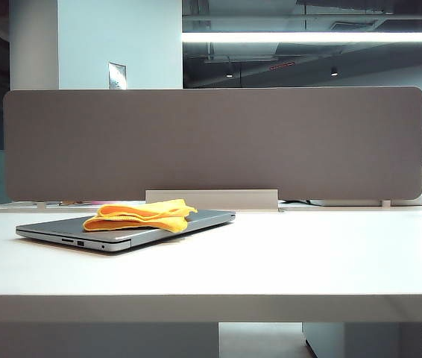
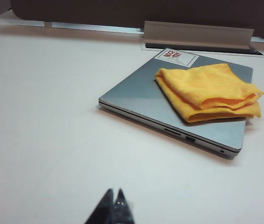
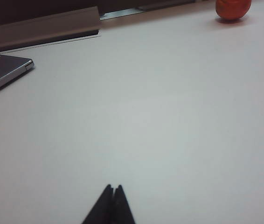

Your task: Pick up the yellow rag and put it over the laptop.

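On the white table (image 1: 285,261) the laptop (image 2: 136,91) lies closed, and the yellow rag (image 2: 209,91) already rests folded on its lid. We judge the placing done; next we only stay clear. Left gripper (image 2: 114,198) and right gripper (image 3: 113,191) hang closed, empty, well apart from it.

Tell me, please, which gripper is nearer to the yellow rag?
Left. The left gripper, shut, is over bare table just in front of the laptop bearing the yellow rag. The right gripper, also shut, sits farther aside; its view catches only the laptop's corner.
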### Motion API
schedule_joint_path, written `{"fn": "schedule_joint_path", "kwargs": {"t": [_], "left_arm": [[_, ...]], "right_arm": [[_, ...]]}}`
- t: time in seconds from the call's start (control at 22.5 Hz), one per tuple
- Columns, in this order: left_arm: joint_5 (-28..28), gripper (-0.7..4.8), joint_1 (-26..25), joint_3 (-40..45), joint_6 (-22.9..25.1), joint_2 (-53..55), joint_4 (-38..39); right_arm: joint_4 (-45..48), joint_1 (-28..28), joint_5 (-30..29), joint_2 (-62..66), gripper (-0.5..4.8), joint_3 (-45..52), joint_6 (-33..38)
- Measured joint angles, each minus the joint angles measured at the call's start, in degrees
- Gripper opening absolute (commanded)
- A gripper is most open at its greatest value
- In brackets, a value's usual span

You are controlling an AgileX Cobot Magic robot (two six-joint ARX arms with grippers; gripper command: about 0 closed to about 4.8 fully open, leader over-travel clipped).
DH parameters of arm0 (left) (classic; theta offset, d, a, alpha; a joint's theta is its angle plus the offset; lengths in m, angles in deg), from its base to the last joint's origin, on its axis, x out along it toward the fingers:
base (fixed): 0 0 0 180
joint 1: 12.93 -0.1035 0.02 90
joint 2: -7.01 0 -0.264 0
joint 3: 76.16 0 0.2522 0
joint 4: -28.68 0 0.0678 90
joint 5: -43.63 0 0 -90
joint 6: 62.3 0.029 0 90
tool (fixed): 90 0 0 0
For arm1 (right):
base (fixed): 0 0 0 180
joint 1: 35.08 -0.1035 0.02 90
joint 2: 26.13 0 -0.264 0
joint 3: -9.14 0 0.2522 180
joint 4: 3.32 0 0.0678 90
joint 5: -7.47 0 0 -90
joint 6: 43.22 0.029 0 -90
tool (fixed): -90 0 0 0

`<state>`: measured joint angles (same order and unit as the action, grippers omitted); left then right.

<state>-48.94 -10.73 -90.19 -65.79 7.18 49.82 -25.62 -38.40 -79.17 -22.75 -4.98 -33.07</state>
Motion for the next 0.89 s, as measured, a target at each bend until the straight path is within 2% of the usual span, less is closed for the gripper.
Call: {"fn": "schedule_joint_path", "kwargs": {"t": [0.89], "left_arm": [[0.0,-0.06,0.0,0.0,0.0,0.0,0.0]], "right_arm": [[0.0,0.1,0.0,-3.3,-0.01,0.0,0.0]]}}
